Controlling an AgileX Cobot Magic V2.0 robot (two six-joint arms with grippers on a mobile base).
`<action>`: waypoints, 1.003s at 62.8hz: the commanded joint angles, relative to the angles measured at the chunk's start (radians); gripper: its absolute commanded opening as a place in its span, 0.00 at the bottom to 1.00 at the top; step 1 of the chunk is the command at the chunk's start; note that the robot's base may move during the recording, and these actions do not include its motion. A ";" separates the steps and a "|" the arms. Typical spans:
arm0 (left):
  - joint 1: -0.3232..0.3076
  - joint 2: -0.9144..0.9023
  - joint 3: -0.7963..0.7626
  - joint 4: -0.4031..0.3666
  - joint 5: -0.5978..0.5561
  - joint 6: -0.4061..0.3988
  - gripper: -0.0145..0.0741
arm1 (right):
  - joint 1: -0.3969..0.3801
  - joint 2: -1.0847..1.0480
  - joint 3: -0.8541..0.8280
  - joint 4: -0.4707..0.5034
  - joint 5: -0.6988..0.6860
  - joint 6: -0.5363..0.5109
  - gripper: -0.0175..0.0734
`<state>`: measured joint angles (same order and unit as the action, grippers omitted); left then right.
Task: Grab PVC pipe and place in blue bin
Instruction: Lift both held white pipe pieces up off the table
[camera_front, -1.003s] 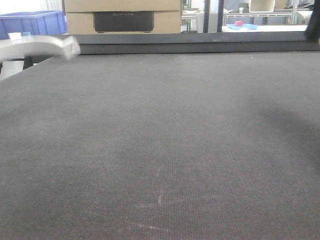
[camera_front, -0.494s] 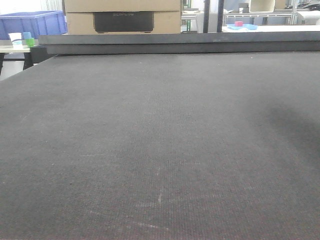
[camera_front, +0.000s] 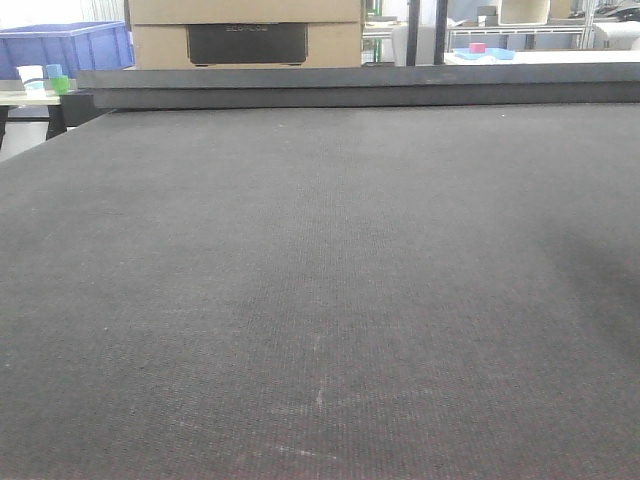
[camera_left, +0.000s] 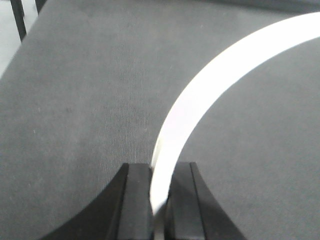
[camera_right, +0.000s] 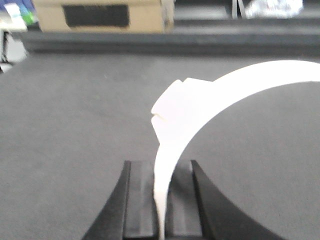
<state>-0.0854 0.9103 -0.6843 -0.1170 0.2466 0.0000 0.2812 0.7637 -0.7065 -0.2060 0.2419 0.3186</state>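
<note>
In the right wrist view my right gripper (camera_right: 161, 165) is shut on the PVC pipe (camera_right: 185, 107), a white curved piece with a squared, notched tab, held above the dark mat. It arcs up and off to the right. In the left wrist view my left gripper (camera_left: 160, 167) is shut on a smooth white arc strip (camera_left: 210, 80) that sweeps to the upper right edge. A blue bin (camera_front: 65, 45) stands far back left in the front view. Neither gripper nor either white piece shows in the front view.
The dark grey mat (camera_front: 320, 280) fills the front view, with a raised dark edge (camera_front: 350, 85) at its far side. A cardboard box (camera_front: 245, 30) stands behind it. Small cups (camera_front: 45, 78) sit on a side table at the far left.
One second ago a blurred white curved piece crossed the upper left of the front view. It had left the view by half a second ago and is still gone. The mat is unchanged.
</note>
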 joint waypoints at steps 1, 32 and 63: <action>-0.006 -0.057 0.001 -0.002 -0.058 0.000 0.04 | -0.002 -0.027 0.007 -0.028 -0.060 -0.009 0.01; -0.006 -0.256 0.012 0.075 -0.215 0.000 0.04 | -0.002 -0.131 0.007 -0.052 -0.078 -0.009 0.01; -0.046 -0.304 0.014 0.097 -0.206 0.000 0.04 | -0.002 -0.173 0.007 -0.052 -0.062 -0.009 0.01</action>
<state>-0.1091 0.6153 -0.6670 -0.0075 0.0665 0.0000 0.2812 0.5950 -0.6970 -0.2457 0.1954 0.3167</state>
